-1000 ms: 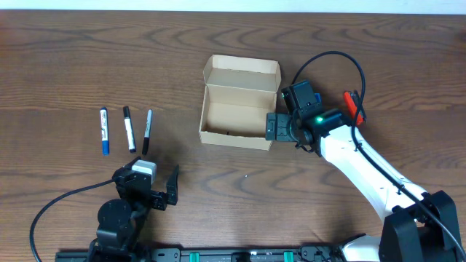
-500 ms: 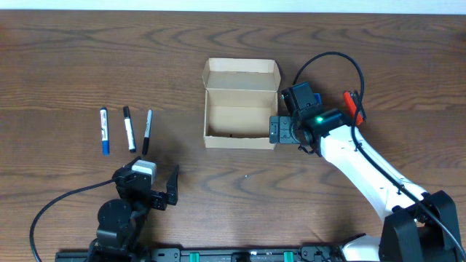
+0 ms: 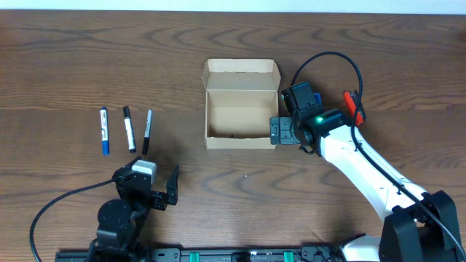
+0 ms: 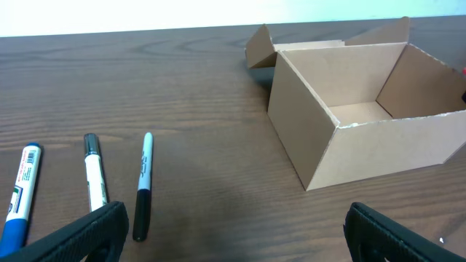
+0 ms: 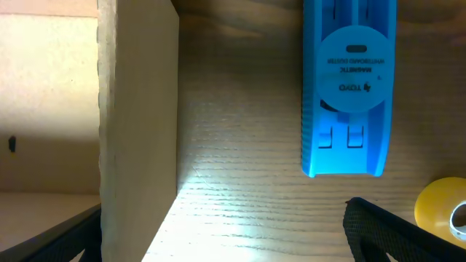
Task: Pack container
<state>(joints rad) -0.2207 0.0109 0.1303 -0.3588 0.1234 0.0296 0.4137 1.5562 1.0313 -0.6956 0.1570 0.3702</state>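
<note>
Nearest, the left pincer [image 3: 154,189] gapes wide above the brown wooden desk [image 3: 65,58]. Just beyond it, three marker pens [image 3: 129,129] lie side by side. Mid-desk sits the small tan cardboard container [image 3: 237,116], its flap lid open at the far side. The right pincer [image 3: 280,132], spread wide, straddles the container's right wall.

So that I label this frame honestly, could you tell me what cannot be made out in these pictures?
Overhead: the blue whiteboard eraser is almost wholly hidden under the right arm.
Right wrist: the yellow roll is cut off by the frame's corner.
Right wrist: the dark speck inside the cardboard box is too small to identify.
</note>
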